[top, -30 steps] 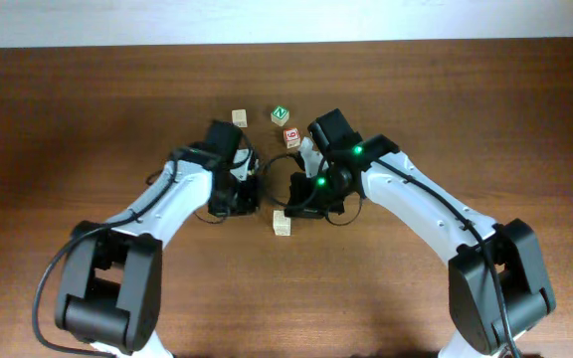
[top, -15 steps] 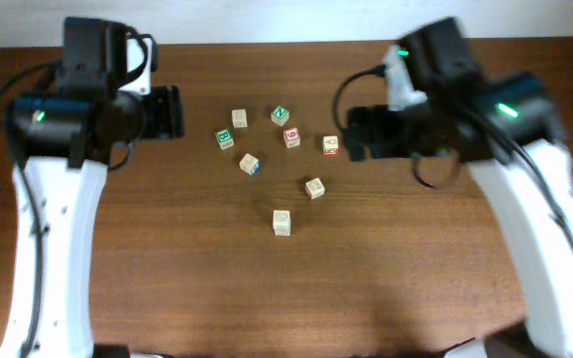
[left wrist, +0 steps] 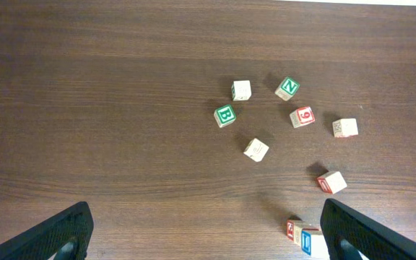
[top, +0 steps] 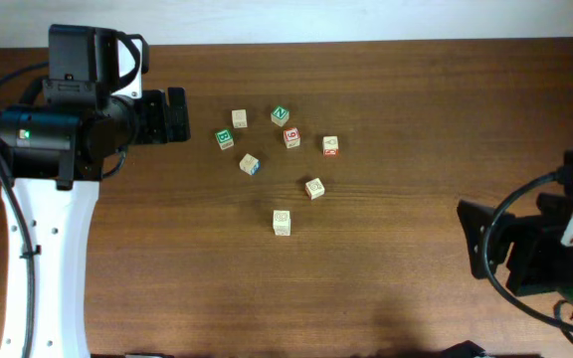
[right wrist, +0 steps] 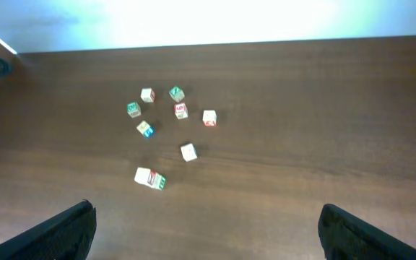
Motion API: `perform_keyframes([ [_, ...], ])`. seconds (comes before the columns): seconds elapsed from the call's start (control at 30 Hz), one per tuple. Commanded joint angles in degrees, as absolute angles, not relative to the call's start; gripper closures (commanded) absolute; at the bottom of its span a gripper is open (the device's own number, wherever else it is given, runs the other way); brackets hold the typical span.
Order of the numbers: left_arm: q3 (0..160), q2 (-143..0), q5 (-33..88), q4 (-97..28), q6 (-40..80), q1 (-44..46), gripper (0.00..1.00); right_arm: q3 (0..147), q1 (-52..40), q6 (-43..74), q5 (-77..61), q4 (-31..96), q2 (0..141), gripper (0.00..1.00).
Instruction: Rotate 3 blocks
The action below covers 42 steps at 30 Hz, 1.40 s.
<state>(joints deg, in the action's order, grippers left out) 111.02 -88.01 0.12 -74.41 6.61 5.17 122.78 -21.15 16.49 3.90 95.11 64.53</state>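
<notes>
Several pale-wood blocks lie loose in a cluster at the table's middle. Among them are a green N block (top: 280, 115), a green B block (top: 225, 138), a red 9 block (top: 291, 137) and a plain-topped block (top: 282, 222) nearest the front. My left gripper (top: 176, 114) hangs open left of the cluster, well apart from it; in its wrist view the B block (left wrist: 224, 115) lies far ahead of the open gripper (left wrist: 208, 245). My right gripper (top: 474, 242) stands open at the lower right, also far from the blocks, with the cluster (right wrist: 180, 110) small and distant in its view.
Dark wooden table (top: 416, 99) with its far edge against a white wall. The left arm's white links run down the left side, and the right arm's body fills the lower right corner.
Both arms have drawn back from the middle of the cluster, left arm to the left, right arm to the lower right. Both grippers went from shut to open. The blocks lie uncovered.
</notes>
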Motion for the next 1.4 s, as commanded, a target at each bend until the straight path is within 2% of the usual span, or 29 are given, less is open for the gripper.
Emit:
perform_keyframes([
  [0.0,111.48,-88.05,-0.45,-74.5,5.91,4.97,0.01,122.65,-21.32,16.47,10.9,95.2,65.25,0.02],
  [0.1,111.48,-88.05,-0.45,-74.5,5.91,4.97,0.01,117.73,-18.44,15.07,15.0,90.3,64.01,0.02],
  [0.17,111.48,-88.05,-0.45,-74.5,5.91,4.97,0.01,110.34,-13.67,10.46,10.39,82.37,61.01,0.02],
  [0.27,111.48,-88.05,-0.45,-74.52,5.91,4.97,0.01,89.38,-5.23,1.41,-1.28,62.15,51.48,0.02],
  [0.43,111.48,-88.05,-0.45,-74.52,5.91,4.97,0.01,49.67,0.91,1.5,-7.81,30.63,30.24,0.02],
  [0.47,111.48,-88.05,-0.45,-74.52,5.91,4.97,0.01,38.04,1.98,1.52,-8.69,23.53,23.0,0.01],
  [0.63,111.48,-88.05,-0.45,-74.52,5.91,4.97,0.01,11.53,2.33,1.5,-7.88,7.9,5.5,0.02],
  [0.87,111.48,-88.05,-0.45,-74.52,5.91,4.97,0.01,0.6,2.28,1.5,-5.34,1.45,0.19,0.02],
  [1.37,111.48,-88.05,-0.45,-74.52,5.91,4.97,0.01,0.32,2.28,1.5,-5.37,3.99,0.19,0.02],
])
